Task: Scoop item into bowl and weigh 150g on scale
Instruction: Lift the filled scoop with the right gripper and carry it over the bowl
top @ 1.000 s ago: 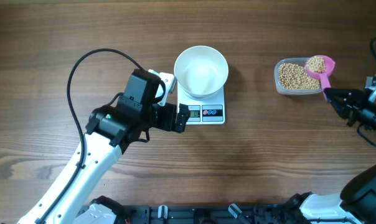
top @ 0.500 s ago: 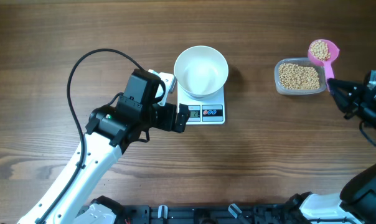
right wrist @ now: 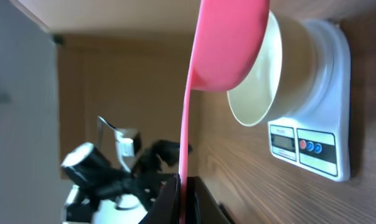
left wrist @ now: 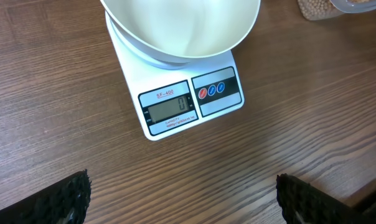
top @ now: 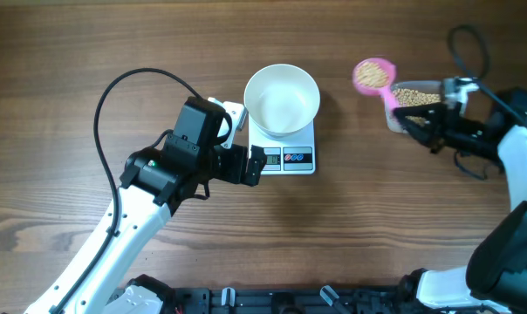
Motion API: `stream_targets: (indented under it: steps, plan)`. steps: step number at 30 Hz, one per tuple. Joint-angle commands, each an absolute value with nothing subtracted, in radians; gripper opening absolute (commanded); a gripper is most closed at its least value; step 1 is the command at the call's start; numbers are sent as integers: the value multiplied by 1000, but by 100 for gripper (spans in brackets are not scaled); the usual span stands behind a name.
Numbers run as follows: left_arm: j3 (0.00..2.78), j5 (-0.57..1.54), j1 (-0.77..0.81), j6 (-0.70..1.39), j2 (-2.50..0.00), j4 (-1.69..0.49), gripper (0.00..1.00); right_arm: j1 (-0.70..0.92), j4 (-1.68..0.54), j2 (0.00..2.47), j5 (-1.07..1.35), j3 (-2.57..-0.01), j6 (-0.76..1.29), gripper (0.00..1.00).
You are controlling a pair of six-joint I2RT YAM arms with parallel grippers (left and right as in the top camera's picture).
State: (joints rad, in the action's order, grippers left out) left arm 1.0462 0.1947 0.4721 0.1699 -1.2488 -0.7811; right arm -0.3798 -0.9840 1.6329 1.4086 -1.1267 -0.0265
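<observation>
The white bowl (top: 282,98) stands on the white scale (top: 291,155) at mid-table; it looks bare inside. My right gripper (top: 418,122) is shut on the handle of a pink scoop (top: 373,74), which hangs in the air between the bowl and the clear tub (top: 412,94) of tan beans, the item (top: 410,96). The scoop's contents are tan beans. The right wrist view shows the scoop (right wrist: 228,43) from below, close to the bowl (right wrist: 263,74) and scale (right wrist: 312,124), with the right gripper (right wrist: 184,199) pinching the handle. My left gripper (top: 250,164) is open beside the scale's front left corner, fingers (left wrist: 63,199) wide apart.
The left arm's black cable (top: 133,83) loops over the left of the table. The right arm (top: 508,148) reaches across the tub from the right edge. Bare wood (top: 351,218) lies in front of the scale.
My right gripper has lifted the scoop away from the tub and swung it left toward the bowl. The left arm, bowl and scale have not moved.
</observation>
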Motion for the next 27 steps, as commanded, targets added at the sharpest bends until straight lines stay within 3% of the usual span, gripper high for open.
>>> stream_targets:
  steps: [1, 12, 24, 27]
  plan:
    - [1047, 200, 475, 154, -1240, -778, 100, -299, -943, 1586, 1288, -1224, 18, 5]
    - [1047, 200, 475, 154, -1240, -778, 100, 13, -711, 1472, 800, -1291, 130, 4]
    - [1047, 200, 475, 154, -1240, -778, 100, 148, -688, 1483, 594, -1288, 129, 4]
    - [1047, 200, 475, 154, -1240, -778, 100, 174, -680, 1492, 576, -1287, 23, 4]
